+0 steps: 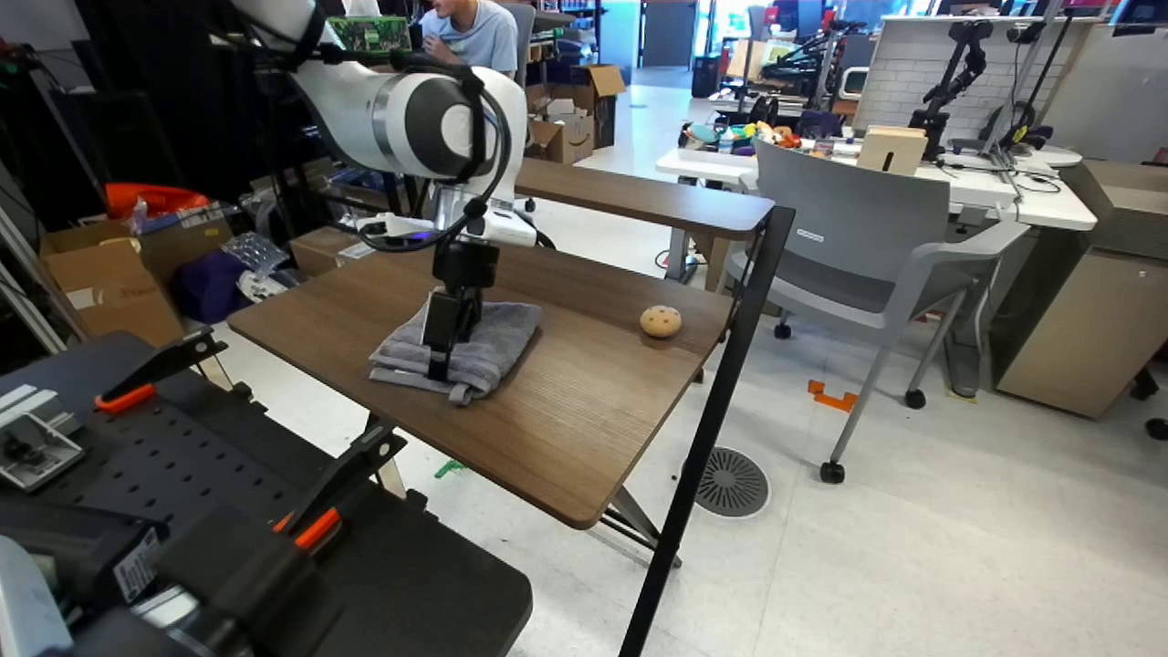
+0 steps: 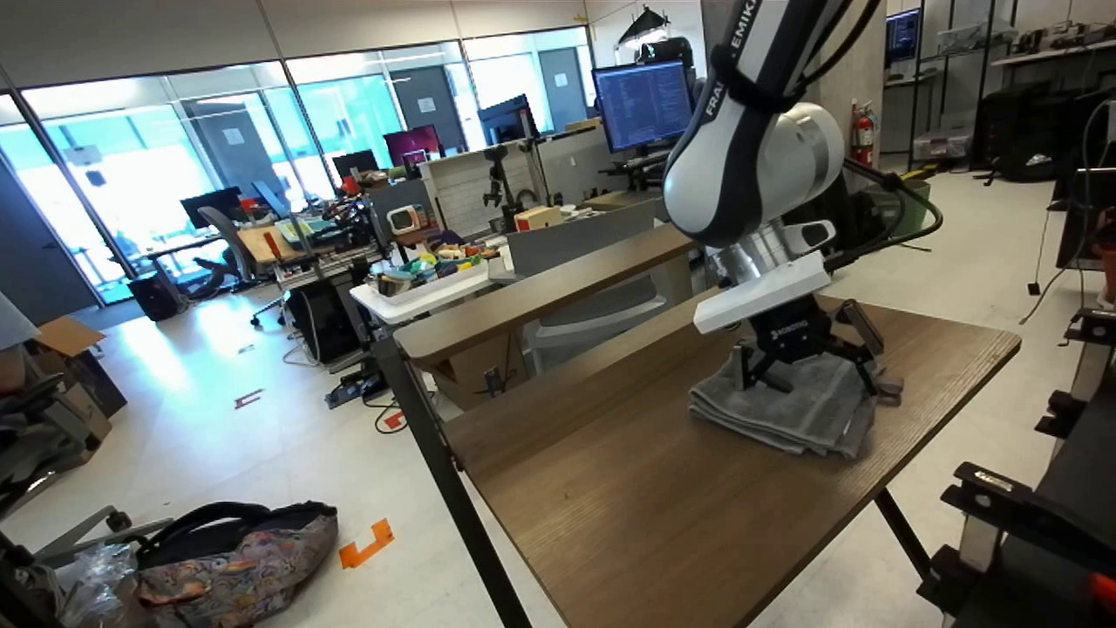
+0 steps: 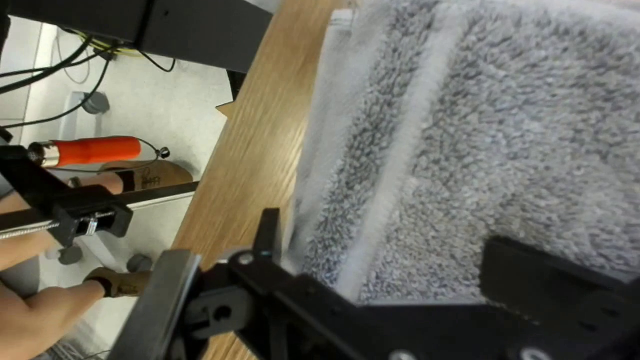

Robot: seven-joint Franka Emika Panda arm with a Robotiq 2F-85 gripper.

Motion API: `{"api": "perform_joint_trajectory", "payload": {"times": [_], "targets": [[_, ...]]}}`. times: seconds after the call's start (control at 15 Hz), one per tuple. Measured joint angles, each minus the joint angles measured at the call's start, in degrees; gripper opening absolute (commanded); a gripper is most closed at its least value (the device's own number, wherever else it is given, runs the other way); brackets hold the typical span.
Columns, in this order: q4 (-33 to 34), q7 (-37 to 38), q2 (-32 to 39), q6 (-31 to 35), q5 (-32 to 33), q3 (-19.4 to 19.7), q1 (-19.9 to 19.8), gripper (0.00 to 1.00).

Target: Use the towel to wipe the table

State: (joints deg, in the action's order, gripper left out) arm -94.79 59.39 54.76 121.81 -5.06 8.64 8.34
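Jaws stood wide at folded gray towel [image 1: 506,338]

The table [image 1: 584,420] had a brown wood-grain top and a black metal frame, visible in both exterior views. The Franka Panda arm [image 1: 349,109] extended over it from the far left in an exterior view. The gray towel lay folded and rumpled on the left portion of the table there, close to the near edge. The Robotiq gripper [image 3: 382,235] pointed down at the towel, its fingers [image 3: 270,230] spread wide. In the wrist view, one finger overlapped the towel and the other stood just beside its edge; contact could not be determined. A tan ball [image 1: 661,321] with dark spots rested at far right on the table, well apart from the towel.
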Motion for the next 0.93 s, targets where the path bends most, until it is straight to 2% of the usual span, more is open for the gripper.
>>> {"api": "perform_joint_trajectory", "payload": {"times": [0.27, 0.67, 0.93], "targets": [[2.66, 7.62, 1.38, -2.07, 0.01, 2.74, -1.96, 1.00], [4.62, 20.11, 2.69, -3.60, 0.20, 5.93, -2.42, 1.00], [4.89, 22.78, 2.72, -3.28, 0.18, 5.70, -2.64, 1.00]]}}
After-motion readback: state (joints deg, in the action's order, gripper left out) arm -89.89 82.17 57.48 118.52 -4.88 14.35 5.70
